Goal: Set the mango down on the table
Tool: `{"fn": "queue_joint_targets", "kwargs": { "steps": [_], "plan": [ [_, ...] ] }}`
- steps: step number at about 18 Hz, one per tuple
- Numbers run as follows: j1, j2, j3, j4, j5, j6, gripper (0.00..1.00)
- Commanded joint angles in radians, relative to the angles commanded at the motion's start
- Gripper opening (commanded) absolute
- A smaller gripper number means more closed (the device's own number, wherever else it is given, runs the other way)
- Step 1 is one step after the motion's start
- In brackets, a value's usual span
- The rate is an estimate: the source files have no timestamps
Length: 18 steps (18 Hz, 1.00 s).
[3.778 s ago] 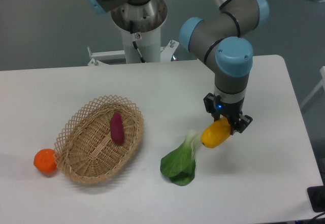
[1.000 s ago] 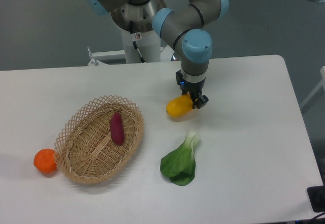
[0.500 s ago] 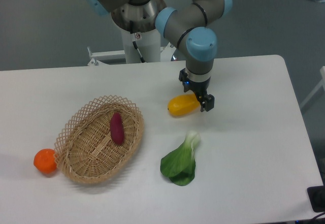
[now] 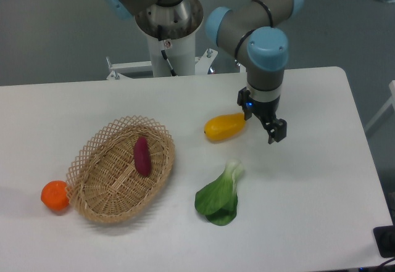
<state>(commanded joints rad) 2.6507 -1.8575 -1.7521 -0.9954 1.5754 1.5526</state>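
Note:
The yellow-orange mango (image 4: 223,127) lies on its side on the white table (image 4: 308,192), near the middle and a little toward the back. My gripper (image 4: 261,126) hangs just to the right of it, open, with nothing between its fingers. One dark finger (image 4: 246,114) is close to the mango's right end; I cannot tell if it touches. The other finger (image 4: 276,132) sticks out to the right.
An oval wicker basket (image 4: 117,218) at the front left holds a dark purple sweet potato (image 4: 142,155). A round orange fruit (image 4: 55,195) rests against the basket's left side. A green leafy vegetable (image 4: 219,195) lies in front of the mango. The robot's base (image 4: 168,31) stands at the back.
The gripper carried the mango from the right to the table's middle, let go of it there, and has slid off to the right. The mango stays on the table.

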Motion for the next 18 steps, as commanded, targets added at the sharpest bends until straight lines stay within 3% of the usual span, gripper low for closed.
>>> {"fn": "queue_joint_targets", "kwargs": {
  "steps": [6,11,18],
  "plan": [
    [-0.002,-0.061,0.126,-0.060,-0.051,-0.042,1.00],
    [-0.009,-0.129,0.261,-0.189,-0.034,-0.043,1.00],
    [-0.031,-0.166,0.307,-0.186,-0.023,-0.055,1.00]
  ]
}}
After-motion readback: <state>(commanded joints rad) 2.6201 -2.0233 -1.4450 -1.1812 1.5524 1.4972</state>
